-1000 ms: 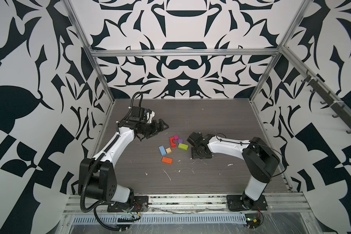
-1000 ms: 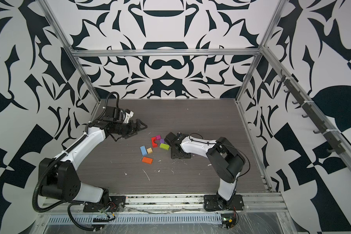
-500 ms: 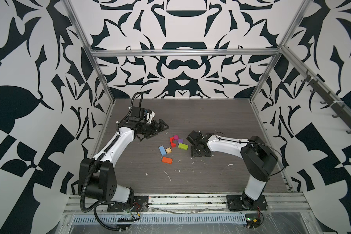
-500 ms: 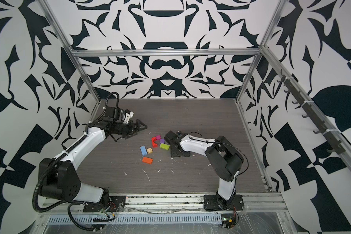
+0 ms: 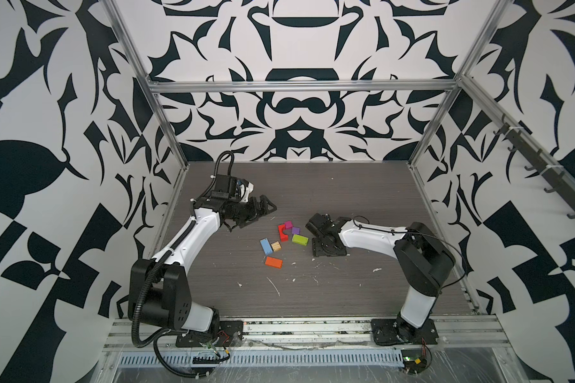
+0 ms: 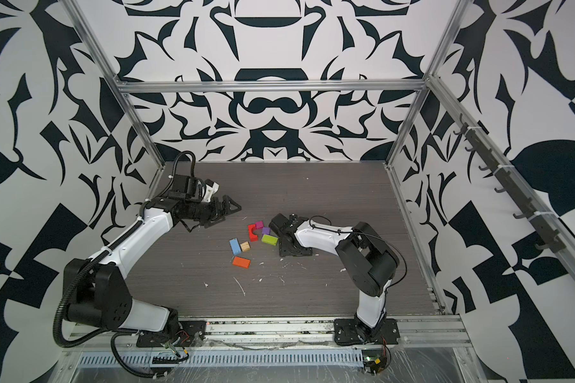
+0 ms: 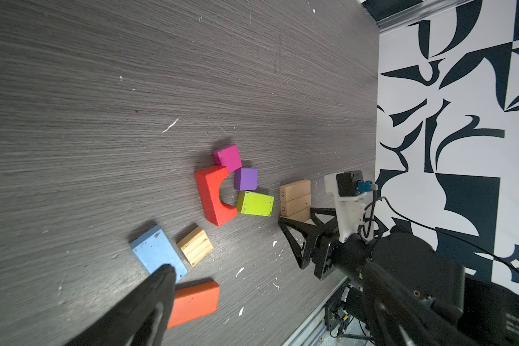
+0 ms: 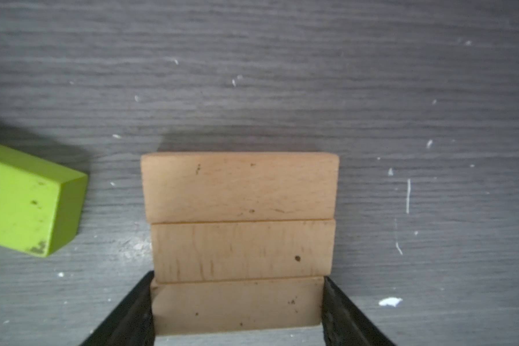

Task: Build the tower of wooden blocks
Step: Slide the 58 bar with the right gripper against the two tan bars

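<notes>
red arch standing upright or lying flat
Lying flat: the red arch rests on a broad face on the table, cutout opening sideways, not down.

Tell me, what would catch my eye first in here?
The bold black-and-white patterned walls all around grab you first. Next come bright colours in the middle of the dark table: a red arch, lime block, blue block and orange block. Beside them, the right arm has its jaws either side of the nearest of three tan planks set side by side.
</notes>
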`<state>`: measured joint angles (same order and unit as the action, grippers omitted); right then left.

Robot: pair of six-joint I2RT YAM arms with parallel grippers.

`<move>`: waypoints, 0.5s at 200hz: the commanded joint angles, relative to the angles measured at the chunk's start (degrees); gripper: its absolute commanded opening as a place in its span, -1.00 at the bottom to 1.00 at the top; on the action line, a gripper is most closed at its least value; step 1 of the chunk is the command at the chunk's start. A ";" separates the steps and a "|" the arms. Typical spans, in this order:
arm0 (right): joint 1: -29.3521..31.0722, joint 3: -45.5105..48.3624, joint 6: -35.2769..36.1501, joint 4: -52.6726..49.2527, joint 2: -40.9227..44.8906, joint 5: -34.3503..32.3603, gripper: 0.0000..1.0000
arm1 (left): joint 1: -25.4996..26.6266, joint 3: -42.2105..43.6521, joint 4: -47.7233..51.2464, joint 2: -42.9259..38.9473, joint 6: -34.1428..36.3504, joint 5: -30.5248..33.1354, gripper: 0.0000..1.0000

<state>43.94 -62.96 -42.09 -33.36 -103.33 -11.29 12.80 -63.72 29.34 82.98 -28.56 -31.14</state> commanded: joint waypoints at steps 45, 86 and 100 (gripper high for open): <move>-0.29 -0.77 -0.03 -0.75 -0.65 -0.97 0.69 | -0.19 0.86 -0.22 -0.87 0.43 -1.04 1.00; -0.26 -0.85 -0.02 -0.82 -0.38 -0.94 0.79 | -0.16 0.85 -0.24 -0.94 0.43 -1.04 1.00; -0.26 -0.94 -0.02 -0.94 -0.15 -1.00 0.83 | -0.15 0.84 -0.18 -0.93 0.43 -1.05 1.00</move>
<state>43.83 -62.98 -42.09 -32.82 -103.33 -11.55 12.80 -63.70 29.34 82.98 -28.53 -31.18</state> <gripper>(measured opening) 0.896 0.998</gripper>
